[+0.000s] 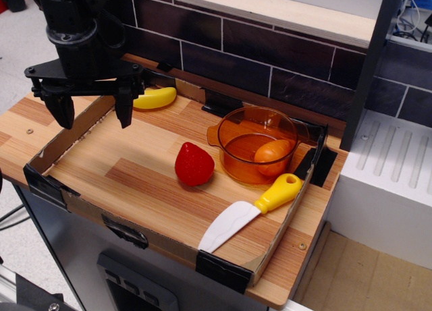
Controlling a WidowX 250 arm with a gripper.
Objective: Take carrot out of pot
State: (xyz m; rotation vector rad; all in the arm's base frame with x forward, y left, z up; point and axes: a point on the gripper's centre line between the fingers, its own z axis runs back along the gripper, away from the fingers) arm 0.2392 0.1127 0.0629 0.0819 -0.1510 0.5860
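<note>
The carrot is a small glossy orange egg shape lying inside the pot, toward its right side. The pot is round, transparent amber-orange, with small side handles, and stands at the right rear of the wooden tray. My gripper is black, open and empty, hanging above the tray's left rear corner, far left of the pot. Its two fingers point down with a wide gap between them.
A red strawberry lies left of the pot. A yellow banana lies at the rear left, close to my gripper. A toy knife with a yellow handle lies in front of the pot. Low cardboard walls ring the tray. A dark brick wall stands behind.
</note>
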